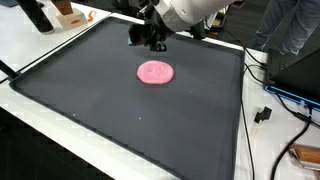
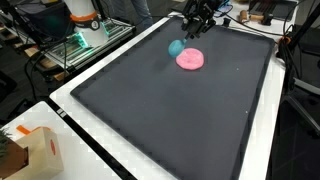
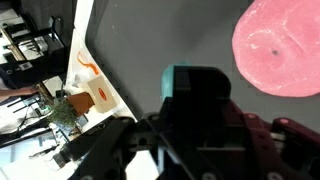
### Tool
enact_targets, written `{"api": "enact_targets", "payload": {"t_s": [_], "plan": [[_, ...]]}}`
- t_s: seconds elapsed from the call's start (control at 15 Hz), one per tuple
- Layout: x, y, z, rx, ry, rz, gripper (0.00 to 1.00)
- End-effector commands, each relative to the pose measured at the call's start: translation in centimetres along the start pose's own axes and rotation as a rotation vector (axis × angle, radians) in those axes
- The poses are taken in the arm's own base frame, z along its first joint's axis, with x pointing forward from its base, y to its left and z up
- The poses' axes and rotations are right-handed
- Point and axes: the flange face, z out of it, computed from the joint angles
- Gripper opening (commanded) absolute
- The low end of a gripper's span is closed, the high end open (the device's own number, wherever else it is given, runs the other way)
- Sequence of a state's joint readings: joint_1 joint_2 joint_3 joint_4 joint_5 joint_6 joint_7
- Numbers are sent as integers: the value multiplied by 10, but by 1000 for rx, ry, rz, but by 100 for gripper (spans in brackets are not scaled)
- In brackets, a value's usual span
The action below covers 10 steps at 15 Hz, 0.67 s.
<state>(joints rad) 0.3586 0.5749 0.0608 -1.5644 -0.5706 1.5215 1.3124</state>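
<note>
Looks like mid-carry: the gripper (image 1: 150, 40) has its jaws seemingly clamped on the teal object (image 3: 195, 92) beside the pink disc (image 1: 155, 72), so next needs a careful lower.

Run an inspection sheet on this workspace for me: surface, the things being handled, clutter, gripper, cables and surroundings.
Surface: dark mat laid over a white table.
Job's things: pink disc lies flat on the mat. A teal object hangs near it, held in the gripper. In the wrist view only a small edge of it shows from behind the gripper.
Clutter: nothing seen on the mat.
Gripper: gripper is low over the far part of the mat, at the teal object. It is closed on that object.
Cables: black cables run beside the mat's edge.
Surroundings: cardboard box on a table corner; green-lit rack beyond the table.
</note>
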Motion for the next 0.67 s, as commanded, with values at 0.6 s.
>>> {"api": "enact_targets", "payload": {"t_s": [0.6], "plan": [[0, -25, 24, -129, -4, -10, 25]]}}
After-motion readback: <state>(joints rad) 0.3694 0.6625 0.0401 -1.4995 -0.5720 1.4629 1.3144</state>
